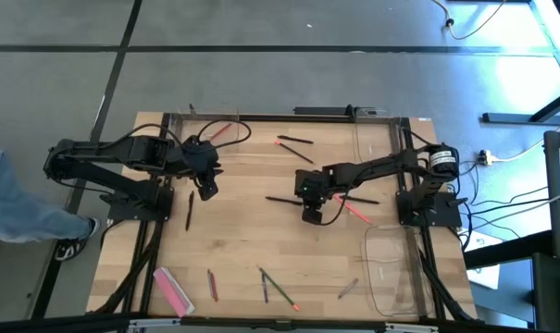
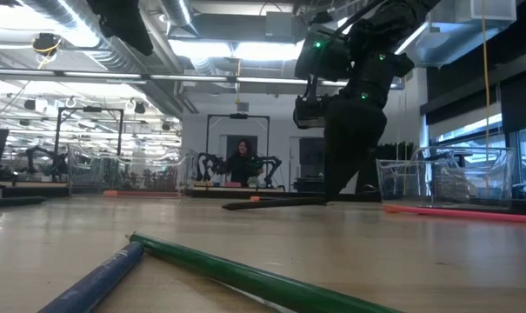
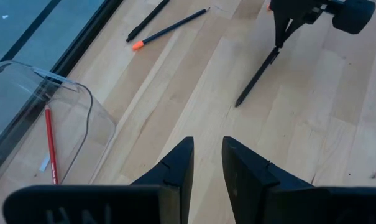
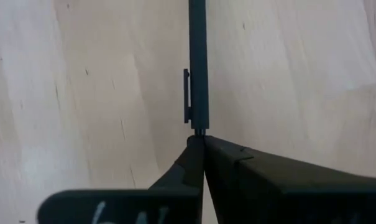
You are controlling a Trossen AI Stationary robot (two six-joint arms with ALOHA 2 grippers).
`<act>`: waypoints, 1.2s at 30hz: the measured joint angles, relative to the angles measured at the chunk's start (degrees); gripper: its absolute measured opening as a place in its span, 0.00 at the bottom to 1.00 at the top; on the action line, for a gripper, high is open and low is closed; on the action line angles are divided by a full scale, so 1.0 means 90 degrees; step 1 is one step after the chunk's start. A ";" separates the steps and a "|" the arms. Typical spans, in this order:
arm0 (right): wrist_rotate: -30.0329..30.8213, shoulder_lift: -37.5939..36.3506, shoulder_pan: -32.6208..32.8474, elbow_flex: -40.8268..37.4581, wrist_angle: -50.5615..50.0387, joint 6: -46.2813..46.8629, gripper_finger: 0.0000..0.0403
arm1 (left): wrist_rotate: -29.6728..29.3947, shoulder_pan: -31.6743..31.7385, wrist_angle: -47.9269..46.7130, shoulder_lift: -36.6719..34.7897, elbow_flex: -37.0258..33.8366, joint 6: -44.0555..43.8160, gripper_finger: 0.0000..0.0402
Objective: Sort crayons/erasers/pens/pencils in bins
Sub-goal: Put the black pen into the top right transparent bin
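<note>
The right gripper (image 4: 203, 140), at mid-table and well short of the bin (image 1: 395, 268) by its arm's base, has its fingers pinched shut at the end of a black pen (image 4: 197, 62), not gripping it, while the left gripper (image 3: 207, 163) waits part-open, empty.

No readable text, label, brand or number shows anywhere; white marks on the wrist mounts stay illegible.
</note>
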 joint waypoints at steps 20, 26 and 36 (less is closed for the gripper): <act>0.0009 -0.0012 0.0002 0.0010 0.0005 -0.0027 0.16 | -0.0001 0.0000 0.0000 0.0000 0.0000 0.0002 0.19; 0.0009 -0.0005 0.0002 0.0010 0.0017 -0.0174 0.15 | -0.0001 -0.0001 0.0000 0.0002 0.0000 0.0005 0.19; -0.0183 0.0181 0.0002 0.0017 0.0114 -0.0683 0.15 | -0.0001 -0.0001 -0.0002 0.0000 0.0000 0.0005 0.19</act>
